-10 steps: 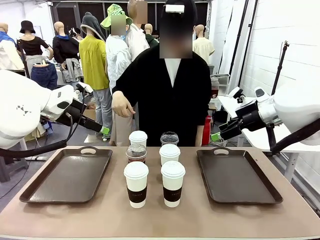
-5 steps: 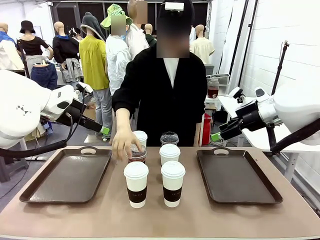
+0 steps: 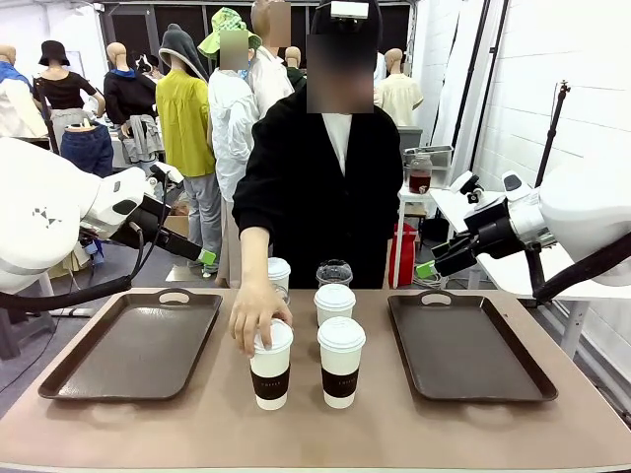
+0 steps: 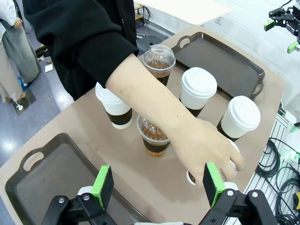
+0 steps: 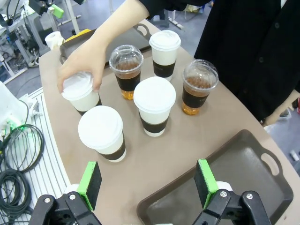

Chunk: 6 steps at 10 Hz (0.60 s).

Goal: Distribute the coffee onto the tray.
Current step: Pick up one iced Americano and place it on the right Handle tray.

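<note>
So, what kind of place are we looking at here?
Probably a robotics lab staged as a coffee counter: white robot arms flank a table holding takeaway cups and brown trays, with loose cables beside it.

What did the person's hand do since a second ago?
The person's hand came down from their side and took hold of the lid of the front-left white paper cup with a brown sleeve. The other five cups, the dark brown left tray and right tray, and the open left gripper and right gripper stayed put.
</note>
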Tool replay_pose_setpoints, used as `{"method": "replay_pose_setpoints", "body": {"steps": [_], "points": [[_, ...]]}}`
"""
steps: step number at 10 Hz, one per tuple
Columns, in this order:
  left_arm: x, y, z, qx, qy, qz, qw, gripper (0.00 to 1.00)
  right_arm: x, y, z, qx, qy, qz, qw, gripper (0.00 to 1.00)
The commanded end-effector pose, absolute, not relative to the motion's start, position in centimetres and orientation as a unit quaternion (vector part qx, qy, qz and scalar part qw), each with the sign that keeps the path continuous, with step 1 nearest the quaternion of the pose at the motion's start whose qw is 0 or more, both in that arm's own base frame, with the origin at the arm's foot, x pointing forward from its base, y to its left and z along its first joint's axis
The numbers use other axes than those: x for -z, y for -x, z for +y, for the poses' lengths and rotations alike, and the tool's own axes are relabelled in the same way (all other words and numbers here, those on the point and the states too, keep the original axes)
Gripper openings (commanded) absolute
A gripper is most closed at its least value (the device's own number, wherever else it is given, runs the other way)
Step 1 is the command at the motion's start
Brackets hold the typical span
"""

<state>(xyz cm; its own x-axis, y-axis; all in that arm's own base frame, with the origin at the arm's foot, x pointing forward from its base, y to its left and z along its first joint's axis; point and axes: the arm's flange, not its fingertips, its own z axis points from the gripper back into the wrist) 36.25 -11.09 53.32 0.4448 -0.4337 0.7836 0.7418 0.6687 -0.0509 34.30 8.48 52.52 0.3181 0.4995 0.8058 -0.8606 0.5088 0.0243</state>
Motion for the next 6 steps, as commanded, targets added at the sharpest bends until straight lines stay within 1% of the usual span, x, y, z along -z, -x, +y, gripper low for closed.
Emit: {"method": "replay_pose_setpoints", "body": {"steps": [1, 6], "points": [[-53.21, -36.28, -11.01, 0.356, 0.2, -0.386, 0.827, 1.0, -52.19, -34.72, 8.51, -0.443, -0.24, -0.388, 0.772, 1.0], [-53.21, -36.28, -11.01, 0.356, 0.2, -0.386, 0.827, 1.0, -52.19, -34.72, 8.51, -0.443, -0.24, -0.388, 0.772, 1.0]]}}
